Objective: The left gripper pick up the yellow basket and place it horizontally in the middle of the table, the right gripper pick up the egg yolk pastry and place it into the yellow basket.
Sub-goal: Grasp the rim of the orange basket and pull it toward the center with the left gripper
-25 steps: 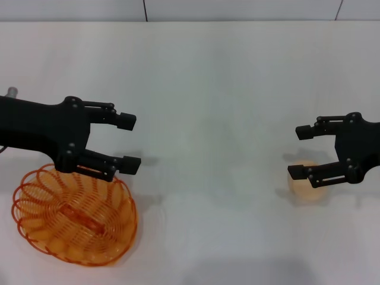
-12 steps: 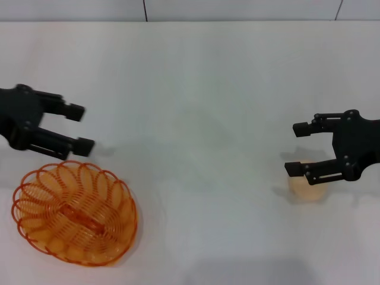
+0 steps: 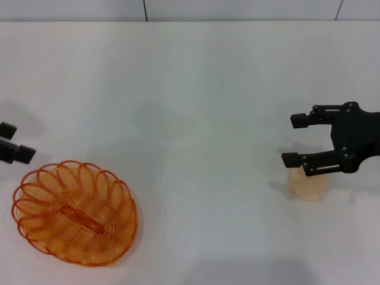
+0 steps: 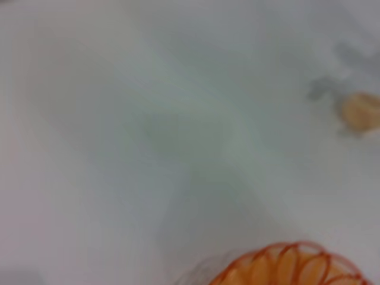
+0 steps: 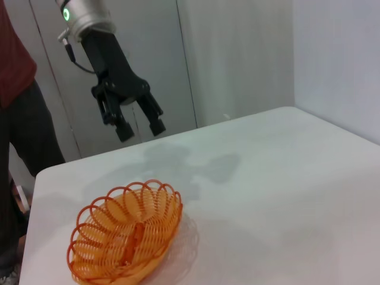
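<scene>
Head view, yellow basket [image 3: 75, 221] near left, right gripper [image 3: 292, 139] over egg yolk pastry [image 3: 307, 185]

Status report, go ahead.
Left hand open, raised off the yellow basket. Right hand open over the egg yolk pastry. Nothing in the way.

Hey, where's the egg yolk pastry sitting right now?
In the head view the egg yolk pastry sits on the table's right side, just under the open right gripper, far from the yellow basket at near left.
</scene>
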{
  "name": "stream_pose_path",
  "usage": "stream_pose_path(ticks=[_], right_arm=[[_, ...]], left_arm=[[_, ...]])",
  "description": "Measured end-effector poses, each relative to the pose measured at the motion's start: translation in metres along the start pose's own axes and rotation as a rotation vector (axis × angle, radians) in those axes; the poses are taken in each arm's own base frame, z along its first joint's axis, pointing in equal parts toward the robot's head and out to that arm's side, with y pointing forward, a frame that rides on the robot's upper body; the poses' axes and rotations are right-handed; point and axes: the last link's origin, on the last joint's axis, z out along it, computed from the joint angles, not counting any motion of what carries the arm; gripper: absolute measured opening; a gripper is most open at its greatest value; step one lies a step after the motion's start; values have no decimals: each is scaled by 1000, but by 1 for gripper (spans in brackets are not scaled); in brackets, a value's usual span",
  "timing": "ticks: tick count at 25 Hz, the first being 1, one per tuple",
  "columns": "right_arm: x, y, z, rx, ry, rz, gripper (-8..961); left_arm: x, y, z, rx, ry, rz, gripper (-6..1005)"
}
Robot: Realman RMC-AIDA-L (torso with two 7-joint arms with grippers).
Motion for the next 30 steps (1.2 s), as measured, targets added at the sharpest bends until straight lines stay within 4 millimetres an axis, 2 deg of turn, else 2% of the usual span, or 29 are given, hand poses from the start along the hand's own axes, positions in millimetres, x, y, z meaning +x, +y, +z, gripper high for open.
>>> stream_pose_path(ticks=[8,30], right_arm=[[-4,1,1,-6,-15,-5,811],[-2,1,1,-10,-18,5,811]], left_arm=[[-16,-8,4,56,-111,-95,853],[-39,-24,47,49,-174,-149,843]])
